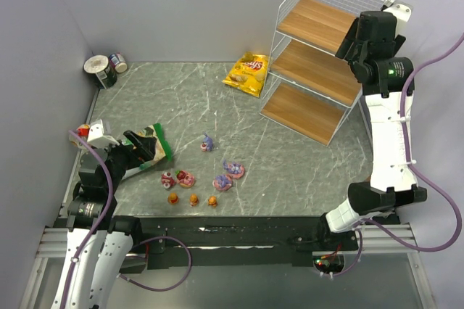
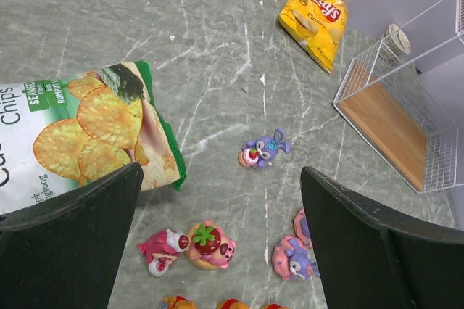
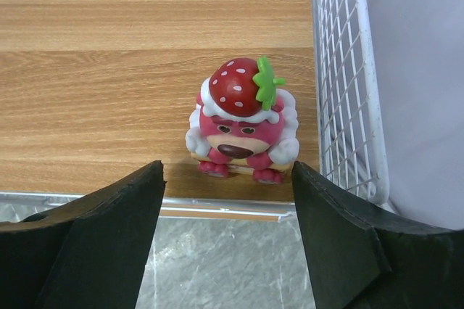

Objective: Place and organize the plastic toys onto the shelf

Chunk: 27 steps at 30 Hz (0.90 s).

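My right gripper (image 3: 227, 172) is open at the right end of the shelf's (image 1: 312, 69) top board (image 3: 109, 69). A pink-and-red strawberry toy (image 3: 243, 117) stands upright near the board's front edge, just beyond my fingertips and free of them, beside the wire side wall (image 3: 348, 69). My left gripper (image 2: 221, 171) hangs open over the table with nothing in it. Below it lie two strawberry toys (image 2: 210, 245) (image 2: 161, 249), purple-pink toys (image 2: 292, 260) and a purple one (image 2: 264, 151). Three small orange toys (image 1: 193, 199) sit in a row near the front edge.
A green chip bag (image 1: 145, 153) lies under my left gripper's left side. A yellow chip bag (image 1: 248, 74) lies by the shelf's left foot. Tin cans (image 1: 101, 69) stand in the far left corner. Walls close in the left, back and right.
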Motion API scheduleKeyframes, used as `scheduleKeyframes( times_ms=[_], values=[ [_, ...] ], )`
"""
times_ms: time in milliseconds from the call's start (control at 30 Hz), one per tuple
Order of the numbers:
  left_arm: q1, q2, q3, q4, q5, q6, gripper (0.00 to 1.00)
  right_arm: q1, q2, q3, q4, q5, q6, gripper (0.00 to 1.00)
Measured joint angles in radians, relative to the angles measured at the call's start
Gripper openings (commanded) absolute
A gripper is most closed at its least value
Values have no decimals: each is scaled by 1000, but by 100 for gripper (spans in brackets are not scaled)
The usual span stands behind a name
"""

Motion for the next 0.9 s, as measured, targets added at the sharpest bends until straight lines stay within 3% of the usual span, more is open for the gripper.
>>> scheduleKeyframes(
  times_ms=[600, 900],
  values=[
    [0, -11, 0, -2, -4, -2, 96, -7, -209, -138, 20, -155, 6, 86],
    [0, -13, 0, -3, -7, -2, 96, 45, -494, -466, 123, -438, -5, 88]
  ],
)
